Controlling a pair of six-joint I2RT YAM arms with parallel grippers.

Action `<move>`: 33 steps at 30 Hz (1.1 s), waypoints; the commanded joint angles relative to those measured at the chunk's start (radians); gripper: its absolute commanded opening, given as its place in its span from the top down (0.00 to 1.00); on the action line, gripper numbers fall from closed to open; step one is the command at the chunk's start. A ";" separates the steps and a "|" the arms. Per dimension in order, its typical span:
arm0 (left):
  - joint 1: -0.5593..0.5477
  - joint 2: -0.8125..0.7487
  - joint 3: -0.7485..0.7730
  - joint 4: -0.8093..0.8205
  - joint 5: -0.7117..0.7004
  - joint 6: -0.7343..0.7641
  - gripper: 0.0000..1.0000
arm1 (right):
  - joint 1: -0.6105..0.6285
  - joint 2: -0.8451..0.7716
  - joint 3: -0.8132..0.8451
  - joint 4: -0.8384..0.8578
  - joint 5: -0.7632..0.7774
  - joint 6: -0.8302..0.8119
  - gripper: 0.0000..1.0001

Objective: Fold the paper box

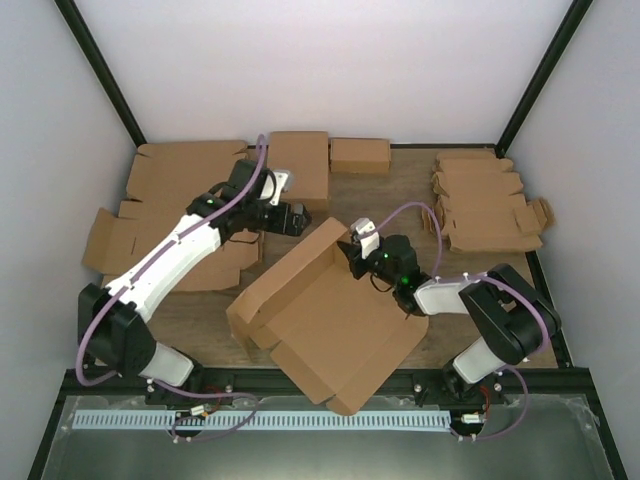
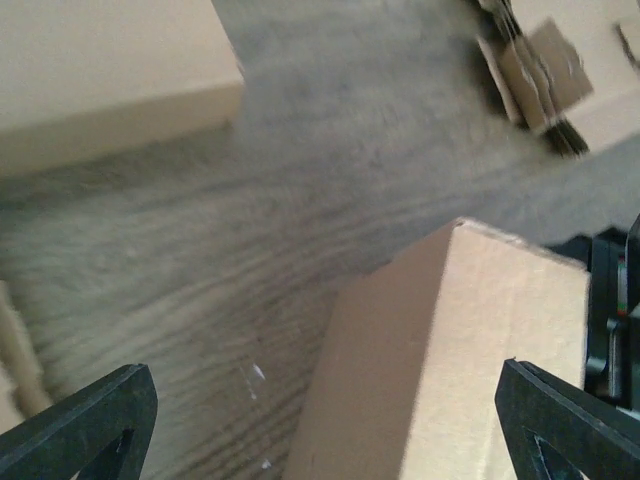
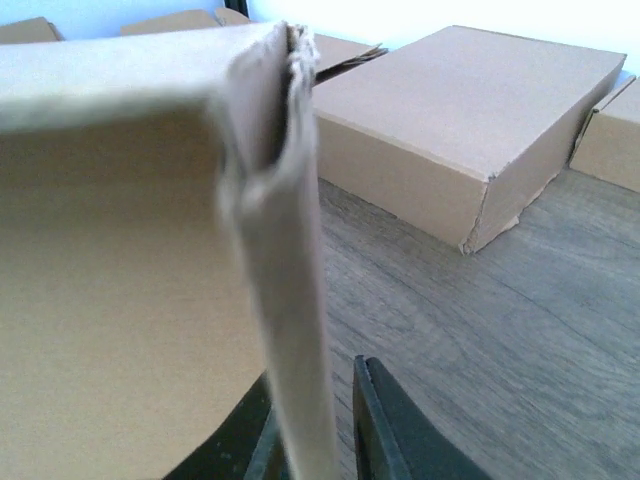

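The paper box (image 1: pixel 330 320) lies half formed on the wooden surface (image 1: pixel 200 310) in the overhead view, on the near side of the closed box (image 1: pixel 300 168); its floor and near flaps lie flat, while one long wall stands raised and ends at a corner that points towards the closed box; the right claw (image 1: pixel 358 246) sits at that corner, to the near right of the closed box, clenched on the wall; the left claw (image 1: pixel 296 218) hovers just on the near side of the closed box, released and apart from the paper box; a smaller box (image 1: pixel 360 155) sits just right of the closed box, a stack of notched blanks (image 1: pixel 487 200) is well to its right, and flat cardboard sheets (image 1: pixel 185 170) lie just to its left.

From the left wrist, the left claw (image 2: pixel 330 420) has its black fingers (image 2: pixel 90 425) spread wide at the lower corners, holding nothing; the raised corner of the paper box (image 2: pixel 470 340) shows between them, over the blurred surface (image 2: pixel 200 250); the notched blanks (image 2: pixel 550 80) show at the top right.

From the right wrist, the wall edge of the paper box (image 3: pixel 280 250) stands upright, pinched in the right claw (image 3: pixel 305 400) between its dark fingers (image 3: pixel 385 430); the closed box (image 3: pixel 470 130) lies beyond it, apart, with bare surface (image 3: pixel 500 350) between them; the smaller box (image 3: pixel 610 140) is just right of the closed box.
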 commanded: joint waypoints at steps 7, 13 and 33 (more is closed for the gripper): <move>0.001 0.101 -0.049 0.088 0.278 0.054 0.18 | 0.010 -0.019 -0.001 0.125 -0.006 0.011 0.74; 0.001 0.109 -0.053 0.096 0.291 0.055 0.22 | 0.011 -0.038 0.002 0.187 -0.027 0.036 0.74; 0.001 0.162 -0.073 0.140 0.386 0.030 0.31 | 0.009 0.038 0.050 0.215 0.072 0.046 0.96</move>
